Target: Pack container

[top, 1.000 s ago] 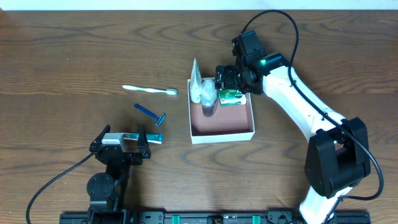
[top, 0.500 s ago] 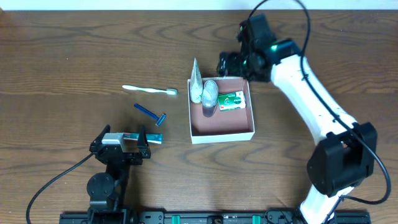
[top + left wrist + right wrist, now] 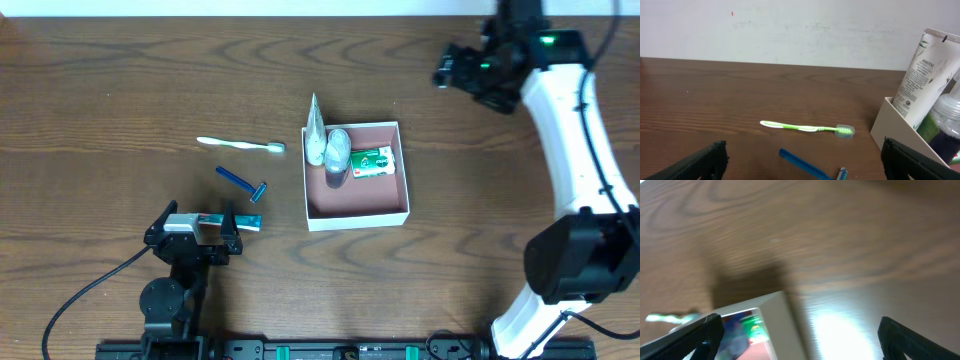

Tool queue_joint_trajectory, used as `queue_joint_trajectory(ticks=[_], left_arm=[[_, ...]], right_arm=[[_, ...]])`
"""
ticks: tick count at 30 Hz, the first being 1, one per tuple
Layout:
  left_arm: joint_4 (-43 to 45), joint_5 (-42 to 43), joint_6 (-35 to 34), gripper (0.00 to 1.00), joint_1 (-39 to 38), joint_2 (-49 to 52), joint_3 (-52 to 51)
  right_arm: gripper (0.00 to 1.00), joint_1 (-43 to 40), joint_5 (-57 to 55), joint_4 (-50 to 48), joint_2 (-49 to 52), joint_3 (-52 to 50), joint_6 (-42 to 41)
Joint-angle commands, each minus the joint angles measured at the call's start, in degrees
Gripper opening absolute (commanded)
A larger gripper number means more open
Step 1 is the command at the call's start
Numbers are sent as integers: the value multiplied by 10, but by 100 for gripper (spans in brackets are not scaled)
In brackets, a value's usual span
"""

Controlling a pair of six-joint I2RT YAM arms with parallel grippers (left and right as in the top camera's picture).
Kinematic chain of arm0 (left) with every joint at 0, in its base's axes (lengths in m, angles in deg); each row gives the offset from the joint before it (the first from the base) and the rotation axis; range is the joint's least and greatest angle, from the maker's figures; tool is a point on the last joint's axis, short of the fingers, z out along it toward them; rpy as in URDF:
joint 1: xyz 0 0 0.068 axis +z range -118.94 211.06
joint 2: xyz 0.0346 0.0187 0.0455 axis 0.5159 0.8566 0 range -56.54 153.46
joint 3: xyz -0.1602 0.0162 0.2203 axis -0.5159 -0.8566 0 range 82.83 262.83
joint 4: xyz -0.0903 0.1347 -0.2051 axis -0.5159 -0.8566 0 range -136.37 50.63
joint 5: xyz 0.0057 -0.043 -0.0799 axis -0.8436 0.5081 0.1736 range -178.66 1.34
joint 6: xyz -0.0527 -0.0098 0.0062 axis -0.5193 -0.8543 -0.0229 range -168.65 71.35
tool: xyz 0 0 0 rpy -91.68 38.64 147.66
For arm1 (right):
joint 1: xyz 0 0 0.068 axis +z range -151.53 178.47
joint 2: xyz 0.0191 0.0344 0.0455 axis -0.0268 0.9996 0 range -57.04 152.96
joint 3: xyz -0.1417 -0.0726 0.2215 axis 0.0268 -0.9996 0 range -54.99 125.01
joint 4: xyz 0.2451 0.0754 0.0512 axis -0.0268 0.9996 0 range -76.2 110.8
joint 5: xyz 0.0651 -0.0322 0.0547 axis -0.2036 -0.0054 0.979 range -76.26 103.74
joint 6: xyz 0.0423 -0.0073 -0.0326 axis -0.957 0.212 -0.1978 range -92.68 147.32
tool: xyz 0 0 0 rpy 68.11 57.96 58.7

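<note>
- The right jaws are seen spread wide and empty in the wrist view. They have been drawn back from the container (image 3: 356, 221) to the upper right of the overhead frame.
- The green box (image 3: 372, 161) has been left inside the container, beside the clear bottle (image 3: 338, 150) and the white tube (image 3: 314, 125).
- The container is placed mid-frame on the counter (image 3: 120, 90).
- The left jaws are held apart, empty, at lower left.
- The toothbrush (image 3: 240, 145) and blue razor (image 3: 242, 183) are judged still to be packed.
</note>
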Motion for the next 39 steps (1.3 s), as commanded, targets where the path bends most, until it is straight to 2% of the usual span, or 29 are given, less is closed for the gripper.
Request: queue_joint_trajectory(ticks=[1, 6, 14, 27, 39], left_arm=[[-19, 10, 3, 98, 1, 0, -9], [-19, 10, 3, 98, 1, 0, -9], [-19, 10, 3, 98, 1, 0, -9], [-19, 10, 3, 98, 1, 0, -9], [-19, 10, 3, 98, 1, 0, -9]], right_arm=[[99, -37, -37, 20, -9, 7, 6], [99, -68, -121, 58, -9, 7, 14], [99, -61, -163, 60, -9, 7, 132], [99, -64, -172, 118, -10, 7, 133], [99, -63, -171, 117, -10, 7, 133]])
